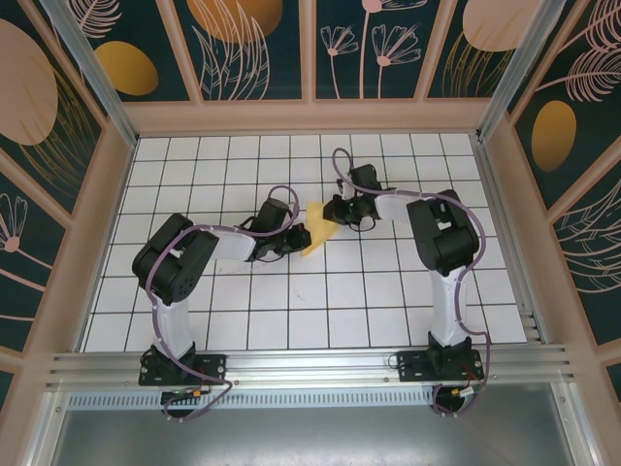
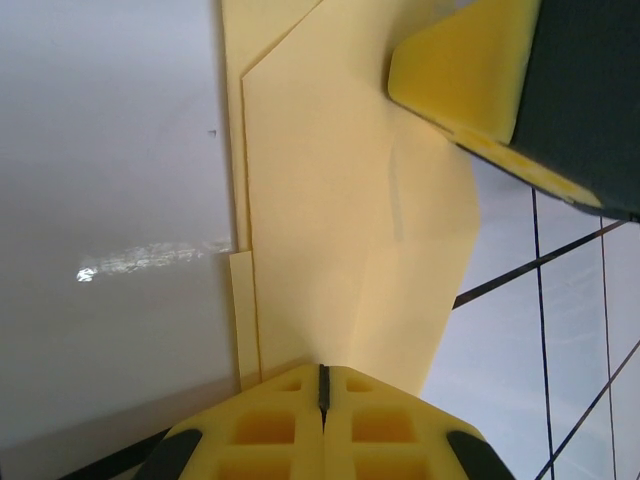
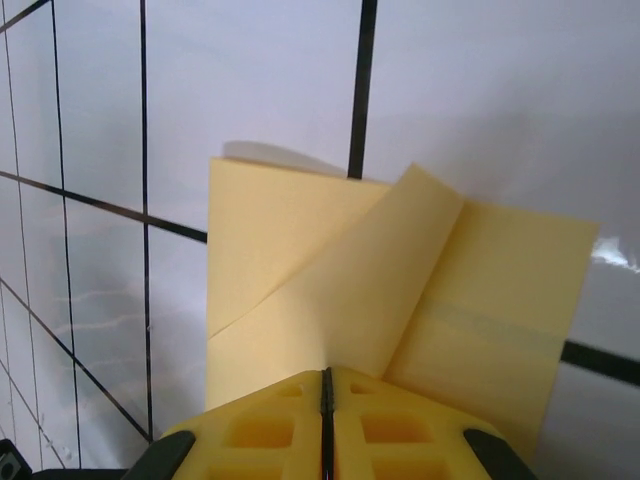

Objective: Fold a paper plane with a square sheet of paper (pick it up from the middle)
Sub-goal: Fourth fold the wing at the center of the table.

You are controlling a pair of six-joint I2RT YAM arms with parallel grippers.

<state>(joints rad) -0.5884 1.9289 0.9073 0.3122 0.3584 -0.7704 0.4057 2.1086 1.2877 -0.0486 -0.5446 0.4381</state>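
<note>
The paper (image 1: 319, 236), pale yellow and folded in several layers, is near the middle of the white tiled surface (image 1: 291, 320), between the two claws. The left claw (image 2: 323, 372) is clamped on one edge, its pads pressed together with the sheet between them. The right claw (image 3: 326, 375) is clamped on the opposite side, where one flap lies slanted over the other layers.

White grid-tiled tabletop (image 1: 291, 320) inside dark floral-patterned walls (image 1: 262, 49), aluminium rail (image 1: 310, 364) at near edge
</note>
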